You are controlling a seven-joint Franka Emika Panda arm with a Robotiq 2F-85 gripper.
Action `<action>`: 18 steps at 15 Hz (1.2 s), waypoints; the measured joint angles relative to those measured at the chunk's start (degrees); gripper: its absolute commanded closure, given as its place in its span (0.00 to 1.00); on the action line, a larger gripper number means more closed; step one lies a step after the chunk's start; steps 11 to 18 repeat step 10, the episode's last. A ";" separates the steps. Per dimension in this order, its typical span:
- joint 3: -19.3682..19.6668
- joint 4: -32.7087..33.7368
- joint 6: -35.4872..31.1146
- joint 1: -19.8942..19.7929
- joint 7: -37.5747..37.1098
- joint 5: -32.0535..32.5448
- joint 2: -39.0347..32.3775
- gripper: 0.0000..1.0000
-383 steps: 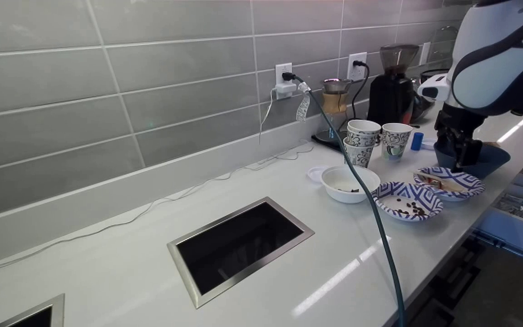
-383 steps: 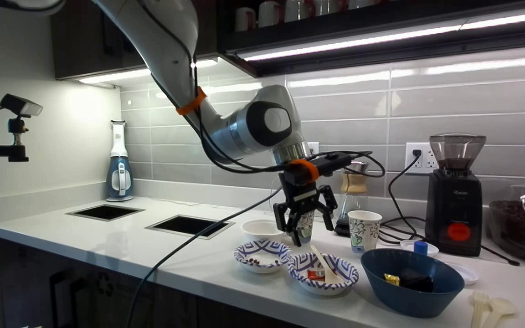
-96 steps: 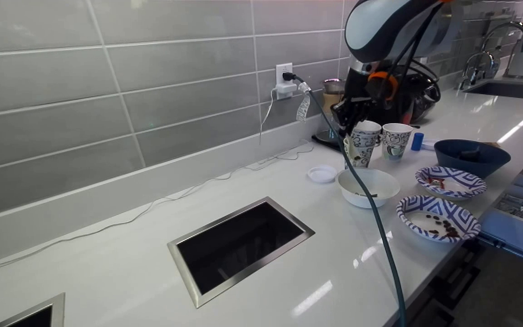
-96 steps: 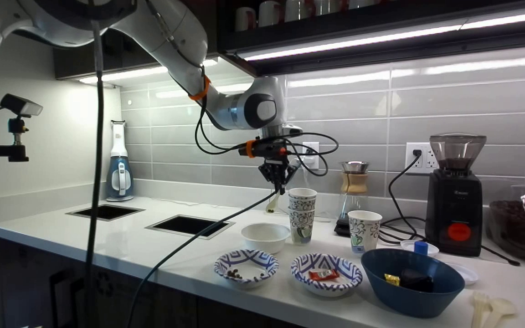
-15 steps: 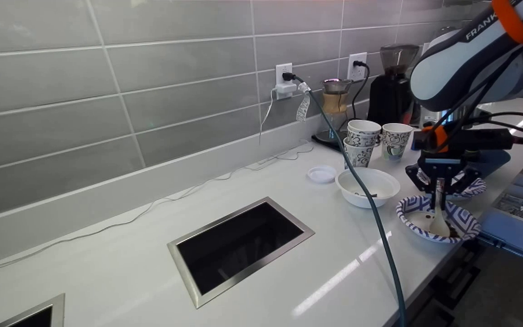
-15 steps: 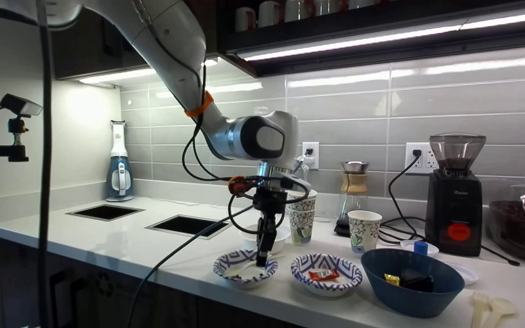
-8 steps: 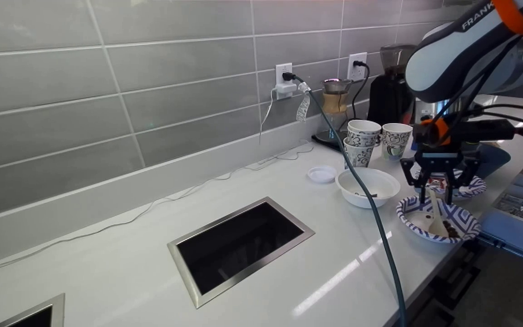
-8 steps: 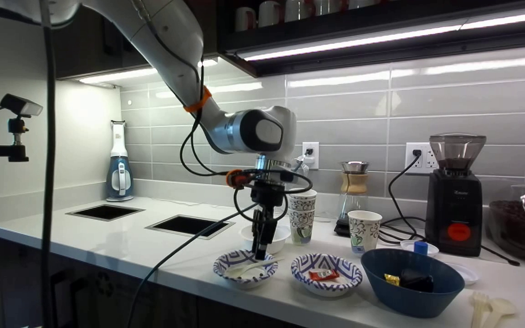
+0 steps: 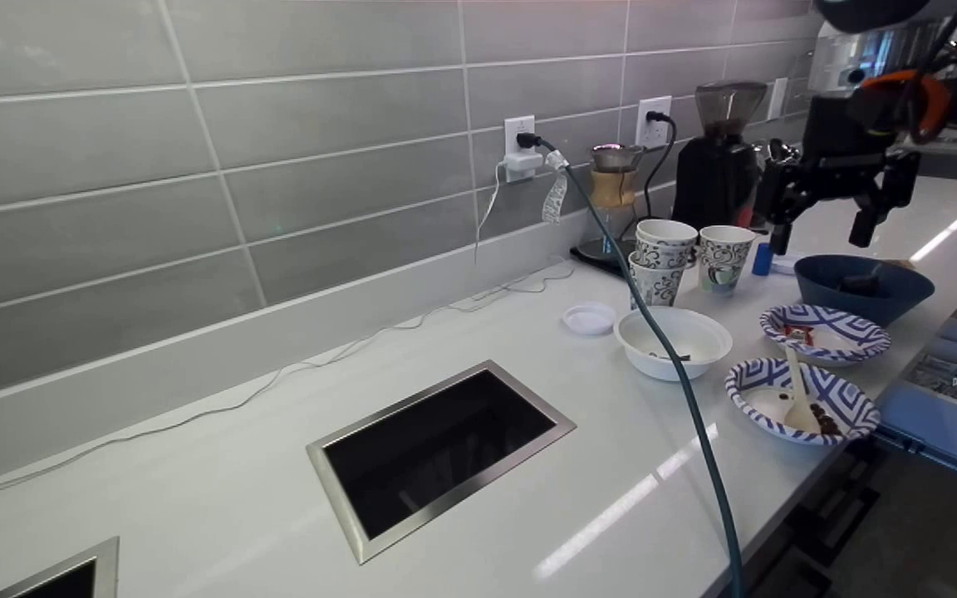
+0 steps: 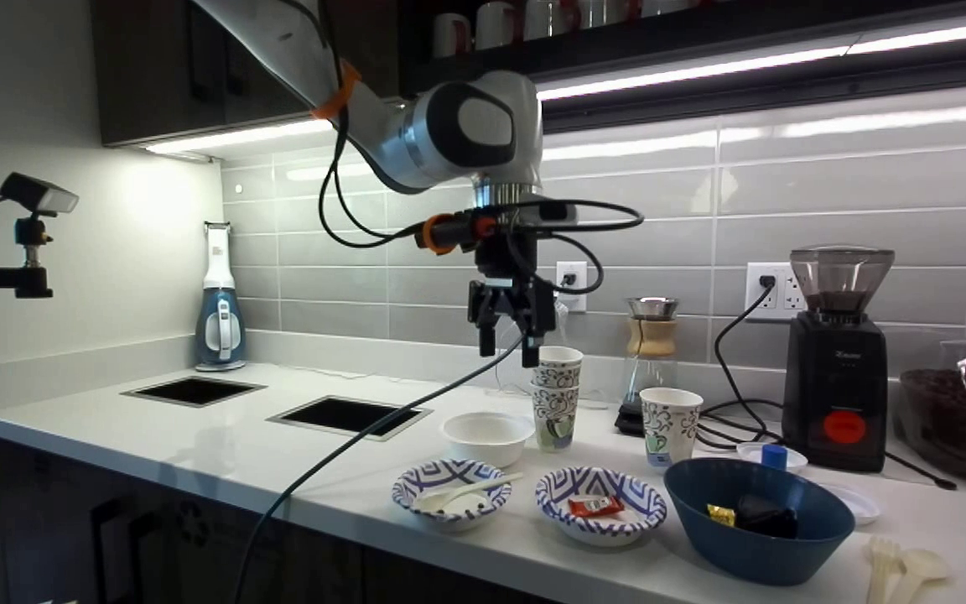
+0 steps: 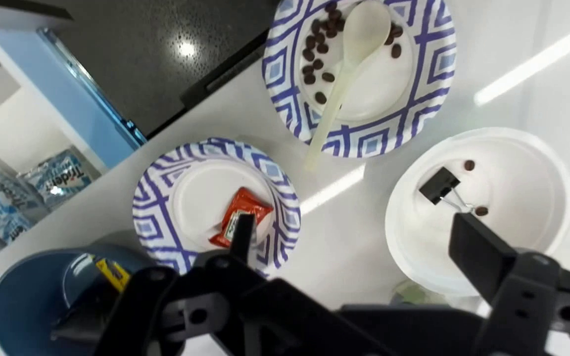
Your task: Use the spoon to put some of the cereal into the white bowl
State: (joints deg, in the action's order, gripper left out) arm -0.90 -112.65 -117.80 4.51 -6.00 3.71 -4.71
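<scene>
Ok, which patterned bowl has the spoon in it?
The patterned bowl with the brown beans: the spoon lies in it, handle over the rim. The other patterned bowl holds a red packet instead.

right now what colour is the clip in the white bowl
The clip is black; the wrist view shows it best.

In an exterior view the line of sight runs slantwise down along the surface (image 9: 221,473), tiled wall (image 9: 329,166) at upper left. In an exterior view a flatter angle faces that wall under upper cabinets (image 10: 148,75). Closest in, the wrist view looks steeply down past the pincer (image 11: 356,242), sharing the white bowl (image 11: 517,193) and patterned dishes (image 11: 384,89) with both exterior views.
</scene>
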 measured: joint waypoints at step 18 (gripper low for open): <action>-0.03 -1.21 -1.05 -0.67 6.48 0.00 4.11 0.00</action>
